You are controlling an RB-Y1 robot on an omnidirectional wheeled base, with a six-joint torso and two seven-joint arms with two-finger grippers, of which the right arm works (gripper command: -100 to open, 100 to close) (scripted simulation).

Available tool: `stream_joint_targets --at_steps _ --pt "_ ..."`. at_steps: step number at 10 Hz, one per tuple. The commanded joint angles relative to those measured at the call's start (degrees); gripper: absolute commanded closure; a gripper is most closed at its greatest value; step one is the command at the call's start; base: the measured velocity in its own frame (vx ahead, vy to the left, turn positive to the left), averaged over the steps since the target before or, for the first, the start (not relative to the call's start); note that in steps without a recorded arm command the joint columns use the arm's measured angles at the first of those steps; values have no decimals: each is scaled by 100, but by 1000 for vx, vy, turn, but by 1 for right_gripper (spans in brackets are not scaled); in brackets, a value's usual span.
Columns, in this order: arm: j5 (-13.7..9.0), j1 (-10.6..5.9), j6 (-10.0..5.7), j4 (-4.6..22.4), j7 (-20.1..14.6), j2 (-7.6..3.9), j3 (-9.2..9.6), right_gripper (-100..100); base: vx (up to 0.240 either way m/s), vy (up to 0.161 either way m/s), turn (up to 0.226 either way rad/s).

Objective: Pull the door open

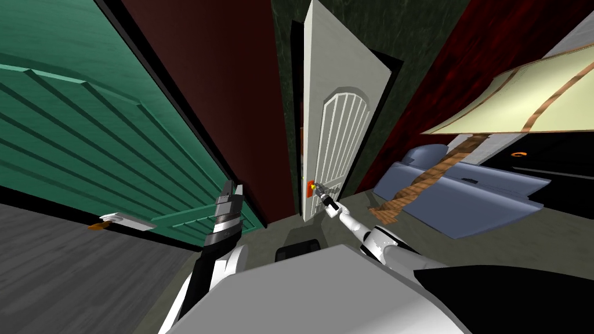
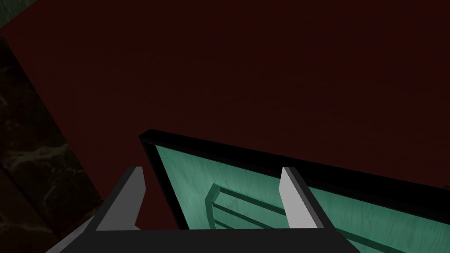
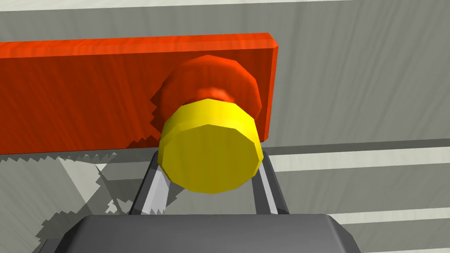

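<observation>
The white panelled door (image 1: 342, 133) stands ajar straight ahead, set between dark red walls. The right tool (image 3: 210, 175) is clamped on the door's yellow knob (image 3: 210, 151), one finger pressing each side, in front of a red backplate (image 3: 88, 92) near the door's edge. The left tool (image 2: 212, 173) hangs spread wide and empty beside a green door (image 1: 87, 127).

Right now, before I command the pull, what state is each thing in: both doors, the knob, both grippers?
white door: ajar, narrow gap along its knob edge.
right gripper: shut on the yellow knob.
yellow knob: clamped at its sides, on a red plate.
green door: cannot tell whether open or shut.
left gripper: open, holding nothing, raised beside the green door.
</observation>
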Motion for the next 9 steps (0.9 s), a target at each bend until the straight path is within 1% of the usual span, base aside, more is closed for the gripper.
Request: stream_joint_targets --at_steps 1,2,3,4,5,6,7,8,9 --pt "-85 -26 -14 -9 -229 23 56 100 -43 -40 35" --pt "-232 -54 -12 8 -419 15 112 100 -44 -39 49" --pt "-232 -54 -12 8 -469 15 112 100 -33 -32 36" --pt "-378 -81 -10 26 -689 7 167 100 -45 -35 64" --pt "-378 -81 -10 26 -708 7 167 100 -30 -30 43" --pt "-522 -109 -8 43 -930 -1 222 100 -27 -32 65" --pt "-522 -109 -8 43 -947 -1 222 100 -28 -23 38" --pt "-664 -136 -6 60 -1184 -8 277 100 -32 -30 50" --pt "-664 -136 -6 60 -1186 -8 277 100 -26 -27 43"
